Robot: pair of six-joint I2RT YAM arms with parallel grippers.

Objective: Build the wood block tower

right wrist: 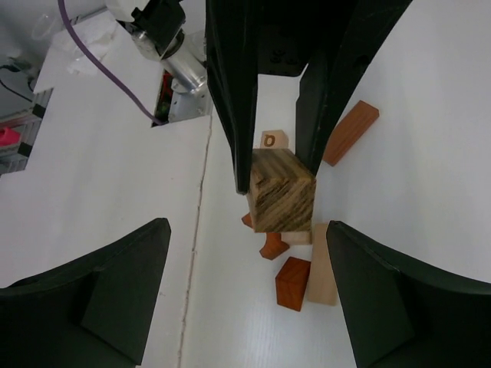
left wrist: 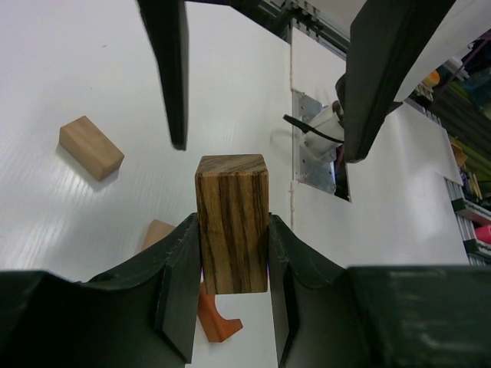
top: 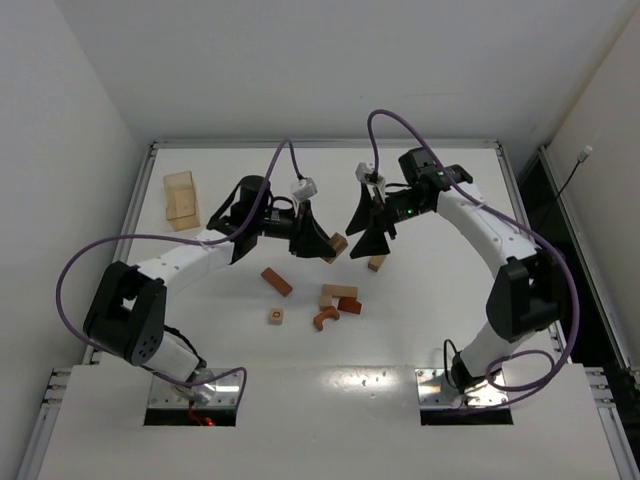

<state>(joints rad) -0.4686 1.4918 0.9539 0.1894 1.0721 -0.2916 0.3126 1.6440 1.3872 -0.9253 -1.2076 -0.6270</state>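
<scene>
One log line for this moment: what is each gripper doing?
left gripper: shut on striped block | right gripper: open, facing that block | other blocks: loose on table

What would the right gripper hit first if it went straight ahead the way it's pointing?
Probably the striped block clamped in the left gripper, straight ahead of the open right gripper; depth is unclear.

**Striped block gripped, the rest loose and unstacked**
The dark-grained striped block [left wrist: 232, 222] stands upright, clamped between the left gripper's [top: 320, 243] fingers and facing the spread fingers of the right gripper [top: 372, 238]. Below the left gripper lie a reddish bar [top: 277, 282], lettered cube [top: 276, 316], arch [top: 326, 319], tan bar [top: 338, 291] and red cube [top: 350, 305]. A tan block [top: 376, 263] sits beneath the right gripper.
</scene>
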